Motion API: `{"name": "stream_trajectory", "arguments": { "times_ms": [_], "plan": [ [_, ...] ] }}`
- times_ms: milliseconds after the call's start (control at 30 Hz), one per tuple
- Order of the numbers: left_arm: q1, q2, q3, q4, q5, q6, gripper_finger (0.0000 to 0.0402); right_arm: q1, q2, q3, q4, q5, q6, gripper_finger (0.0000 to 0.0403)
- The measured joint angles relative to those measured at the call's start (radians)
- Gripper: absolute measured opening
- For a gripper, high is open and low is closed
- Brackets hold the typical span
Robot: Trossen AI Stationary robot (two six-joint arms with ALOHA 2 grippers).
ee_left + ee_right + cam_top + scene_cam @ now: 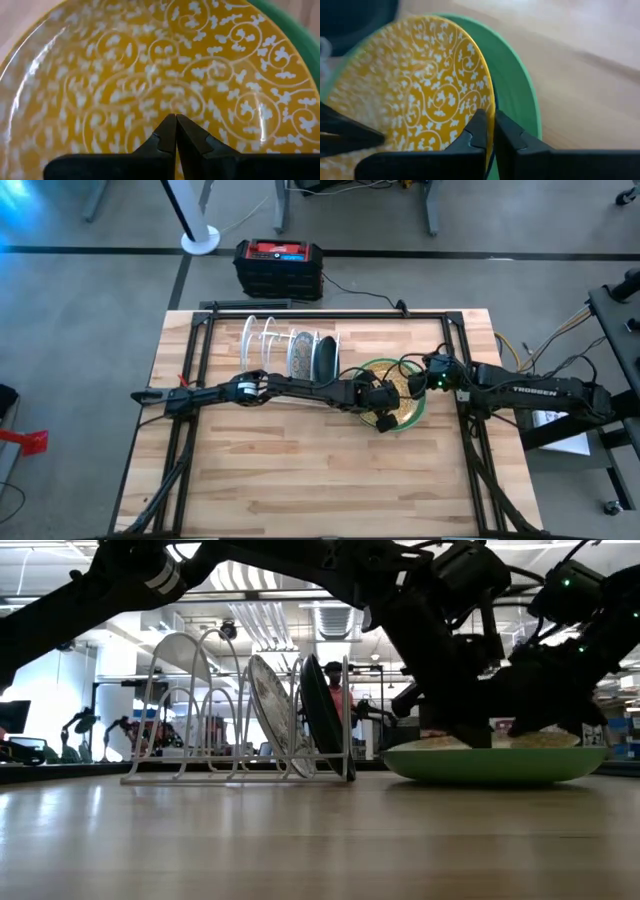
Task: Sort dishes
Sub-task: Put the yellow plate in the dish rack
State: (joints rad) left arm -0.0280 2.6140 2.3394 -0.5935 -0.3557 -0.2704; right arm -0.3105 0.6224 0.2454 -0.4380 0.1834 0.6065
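A mustard-yellow plate with white scrolls point(405, 411) lies in a plain green plate point(375, 367) on the table, right of centre. My right gripper point(491, 120) is shut on the yellow plate's rim at the side toward the table's right edge. My left gripper point(175, 120) is shut, its tips down on or just over the yellow plate's patterned face point(150, 70). In the white wire rack point(270, 345), a white patterned plate point(268, 705) and a dark teal plate point(320, 715) stand on edge in its slots. My right gripper pinches the yellow plate's rim point(489, 100) between its two fingers. One finger point(476, 131) lies on the patterned upper face and the other between that rim and the green plate point(520, 95). The fingers slant down from the table's right side. My left gripper's shut tips point down at the yellow plate's face point(175, 100); I cannot tell whether they touch it.
The rack stands at the table's far side, left of centre, with free slots at its left end. A black and red box point(278, 265) sits on the floor beyond the far edge. Bare wood fills the near half of the table point(320, 480).
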Motion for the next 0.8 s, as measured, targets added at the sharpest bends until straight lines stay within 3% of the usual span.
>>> {"name": "stream_trajectory", "arguments": {
  "times_ms": [800],
  "plan": [
    [0.000,-0.047,0.015,0.081,0.000,0.052,0.0000,0.002,0.001,0.096,-0.052,0.019,-0.097,0.0001]
  ]
}}
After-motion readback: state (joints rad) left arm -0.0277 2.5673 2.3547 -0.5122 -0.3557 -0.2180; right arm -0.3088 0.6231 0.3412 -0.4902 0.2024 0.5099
